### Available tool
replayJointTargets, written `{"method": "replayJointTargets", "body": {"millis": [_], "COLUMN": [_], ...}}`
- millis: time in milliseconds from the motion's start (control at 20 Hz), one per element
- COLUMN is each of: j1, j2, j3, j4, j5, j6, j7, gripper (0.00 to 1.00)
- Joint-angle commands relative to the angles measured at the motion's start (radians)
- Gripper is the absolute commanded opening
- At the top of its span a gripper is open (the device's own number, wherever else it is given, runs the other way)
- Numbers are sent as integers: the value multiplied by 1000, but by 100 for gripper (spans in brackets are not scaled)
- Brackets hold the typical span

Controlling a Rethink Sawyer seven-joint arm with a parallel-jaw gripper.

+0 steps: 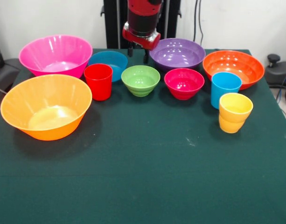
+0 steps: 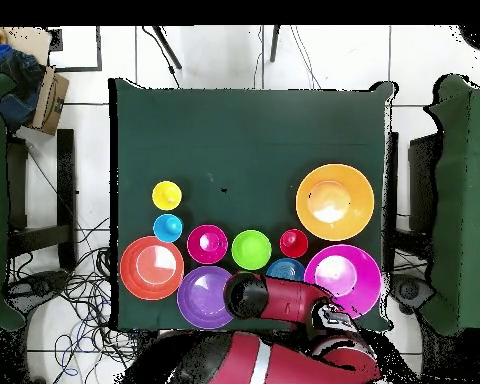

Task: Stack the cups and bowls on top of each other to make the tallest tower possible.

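All cups and bowls stand apart and upright on the green table (image 1: 147, 177). The back row holds the large pink bowl (image 1: 54, 55), small blue bowl (image 1: 108, 63), purple bowl (image 1: 177, 53) and orange bowl (image 1: 233, 68). In front of them are the yellow-orange bowl (image 1: 45, 106), red cup (image 1: 98, 81), green bowl (image 1: 140, 80), crimson-pink bowl (image 1: 184, 83), sky-blue cup (image 1: 225, 88) and yellow waisted cup (image 1: 234, 112). My gripper (image 1: 138, 54) is open and empty. It hangs above the table's far edge, between the blue and purple bowls.
In the overhead view my red arm (image 2: 284, 300) reaches over the table's robot-side edge and covers part of the blue bowl (image 2: 284, 268) and the purple bowl (image 2: 204, 297). Bare green cloth (image 2: 254, 130) fills the table's other half. Chairs and cables surround the table.
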Motion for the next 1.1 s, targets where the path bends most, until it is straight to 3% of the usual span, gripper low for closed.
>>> {"method": "replayJointTargets", "body": {"millis": [50, 400, 750, 1000, 1100], "j1": [17, -17, -53, -13, -15], "j2": [24, -8, -90, -180, -186], "j3": [46, 101, 167, 144, 151], "j4": [-66, -47, -24, -11, -6], "j5": [66, 18, 12, 34, 33], "j6": [-73, -119, -14, 100, 102], "j7": [163, 104, 43, 43, 42], "gripper": [100, 100, 100, 100, 100]}}
